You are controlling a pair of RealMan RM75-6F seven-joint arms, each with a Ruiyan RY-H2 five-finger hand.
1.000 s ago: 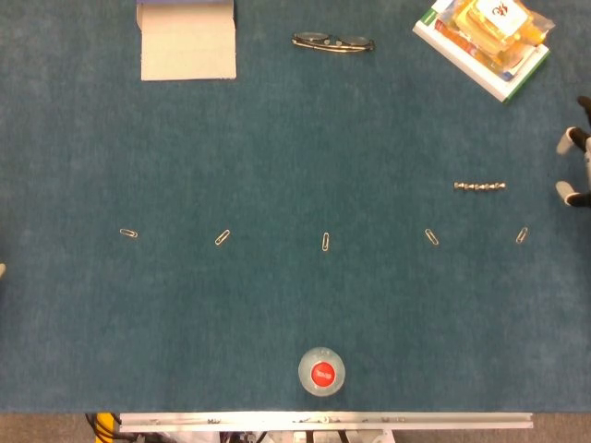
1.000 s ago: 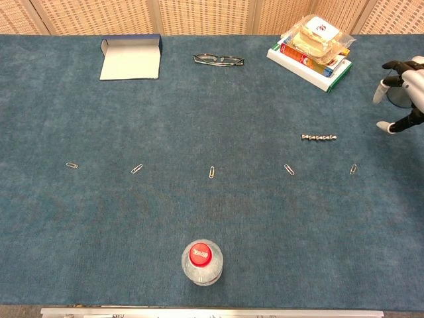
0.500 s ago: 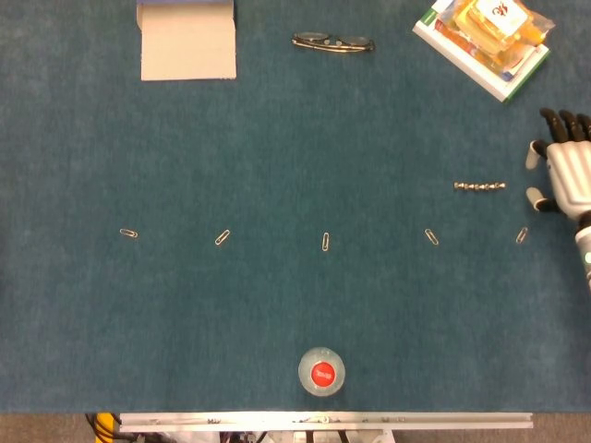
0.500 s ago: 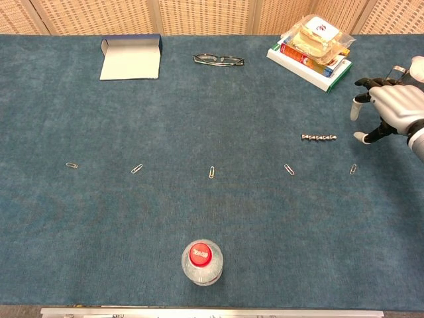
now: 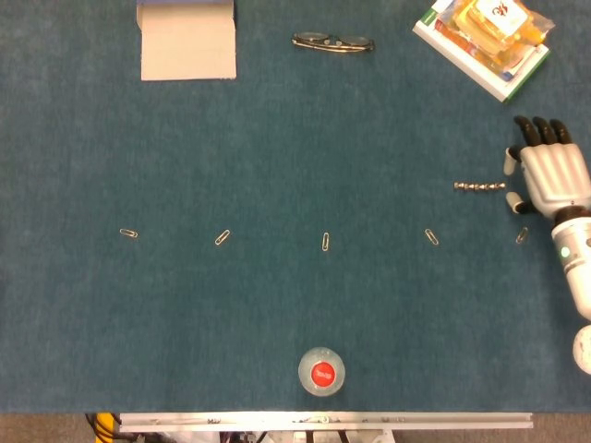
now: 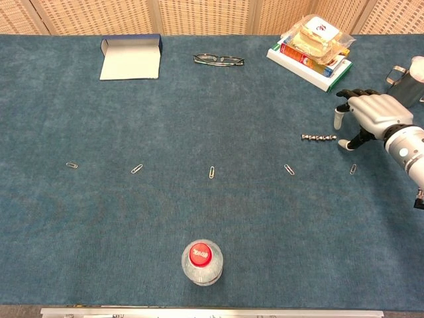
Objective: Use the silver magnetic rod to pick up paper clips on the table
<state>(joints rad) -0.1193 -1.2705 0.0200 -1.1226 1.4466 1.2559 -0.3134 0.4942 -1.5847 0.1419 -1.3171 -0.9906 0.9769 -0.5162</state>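
Observation:
The silver magnetic rod (image 5: 479,186) (image 6: 318,138) lies flat on the blue cloth at the right. My right hand (image 5: 548,175) (image 6: 369,117) hovers just right of the rod's end with its fingers apart and nothing in it. Several paper clips lie in a row across the table, among them a far-left paper clip (image 5: 128,233), a middle paper clip (image 5: 325,242) (image 6: 211,172), a paper clip below the rod (image 5: 431,237) (image 6: 289,169) and a paper clip just in front of the right thumb (image 5: 522,235) (image 6: 353,169). No view shows my left hand.
A bottle with a red cap (image 5: 321,372) (image 6: 201,261) stands near the front edge. At the back lie an open box (image 5: 186,41), folded glasses (image 5: 333,42) and a stack of books with a yellow pack (image 5: 485,37).
My right hand has moved in from the right edge leftwards, now close to the rod's right end. Rod and clips have not moved.

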